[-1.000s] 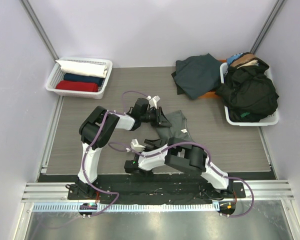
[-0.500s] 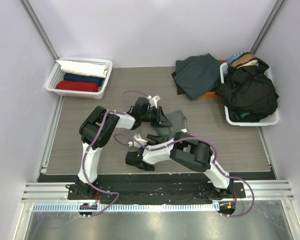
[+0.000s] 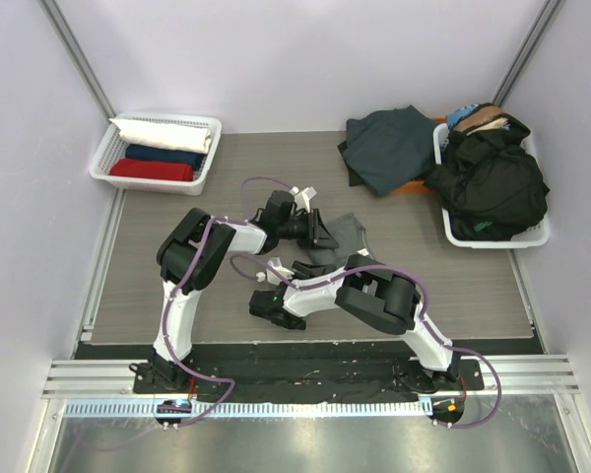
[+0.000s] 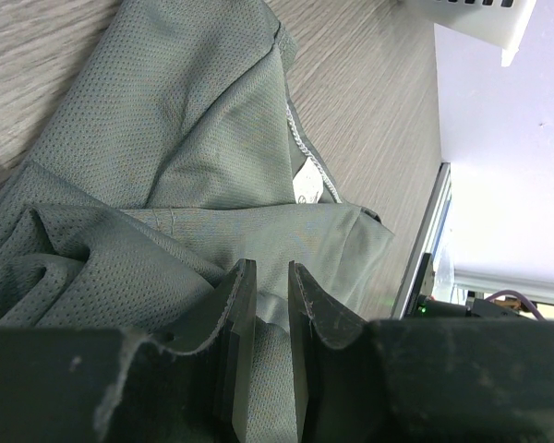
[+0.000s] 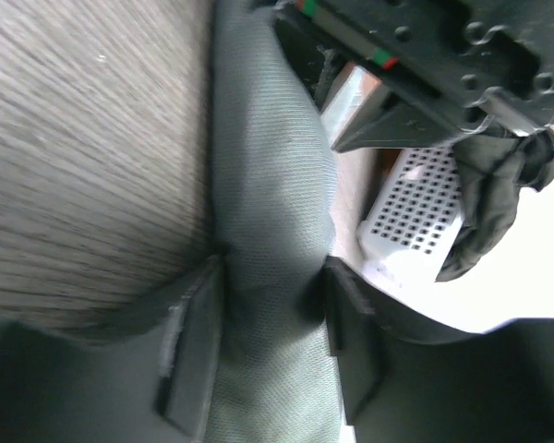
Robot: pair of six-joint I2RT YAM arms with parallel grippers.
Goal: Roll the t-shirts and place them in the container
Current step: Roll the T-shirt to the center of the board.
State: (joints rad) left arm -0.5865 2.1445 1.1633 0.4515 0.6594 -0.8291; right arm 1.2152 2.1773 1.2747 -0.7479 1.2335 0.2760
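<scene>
A grey-green t-shirt (image 3: 345, 236) lies bunched on the table between the two arms. My left gripper (image 3: 318, 236) is shut on a fold of the grey-green t-shirt (image 4: 166, 138), and cloth fills the narrow gap between its fingers (image 4: 240, 305). My right gripper (image 3: 302, 269) reaches in from the near side. Its jaws are pressed against both sides of a rolled part of the grey-green t-shirt (image 5: 272, 185). In their own wrist views, the left gripper (image 4: 270, 275) and right gripper (image 5: 270, 269) both have cloth between their tips.
A dark teal t-shirt (image 3: 386, 148) lies at the back, beside a white basket (image 3: 532, 239) heaped with black clothing (image 3: 488, 182). Another white basket (image 3: 103, 163) at the back left holds rolled white, navy and red shirts. The right basket (image 5: 411, 208) shows behind the roll.
The right arm has swung its gripper up and right onto the shirt's near part, and its jaws have narrowed around the cloth. The left gripper has kept its grip and place.
</scene>
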